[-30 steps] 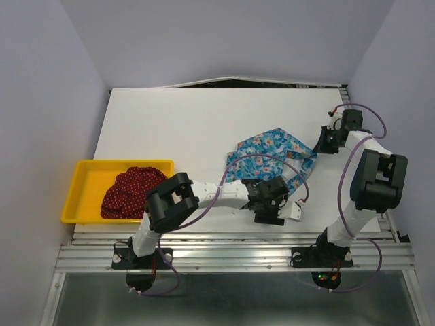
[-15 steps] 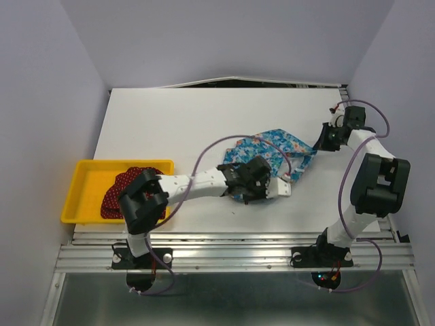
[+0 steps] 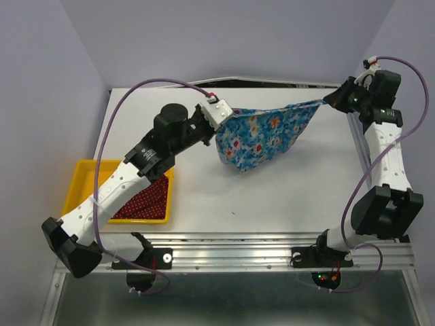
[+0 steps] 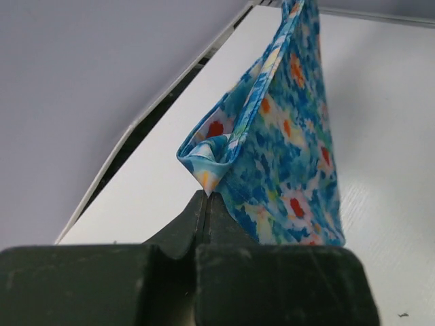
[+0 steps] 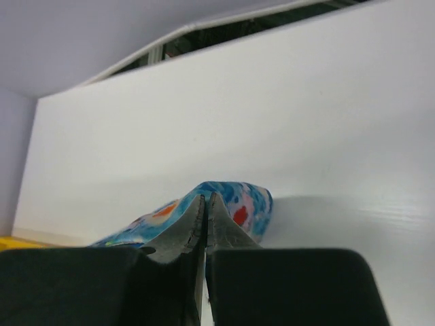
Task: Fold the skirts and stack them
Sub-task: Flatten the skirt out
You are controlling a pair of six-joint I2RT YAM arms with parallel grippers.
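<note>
The blue flowered skirt [image 3: 262,136] hangs stretched in the air over the back of the table, held at two corners. My left gripper [image 3: 219,117] is shut on its left corner; the left wrist view shows the folded hem [image 4: 217,153] pinched at the fingertips. At the far right, my right gripper [image 3: 331,100] is shut on the other corner, and the right wrist view shows the cloth [image 5: 234,200] bunched around the shut tips. The dark red dotted skirt [image 3: 143,199] lies in the yellow tray [image 3: 76,197], partly hidden under the left arm.
The white table [image 3: 272,197] runs to a metal rail at the front. The yellow tray sits at the table's front left corner. Purple cables loop over both arms. A dark gap runs along the back edge of the table [image 3: 272,83].
The left gripper shut on the blue skirt near the table's front and rose to the back left. The right gripper rose too, so the skirt now hangs stretched between them.
</note>
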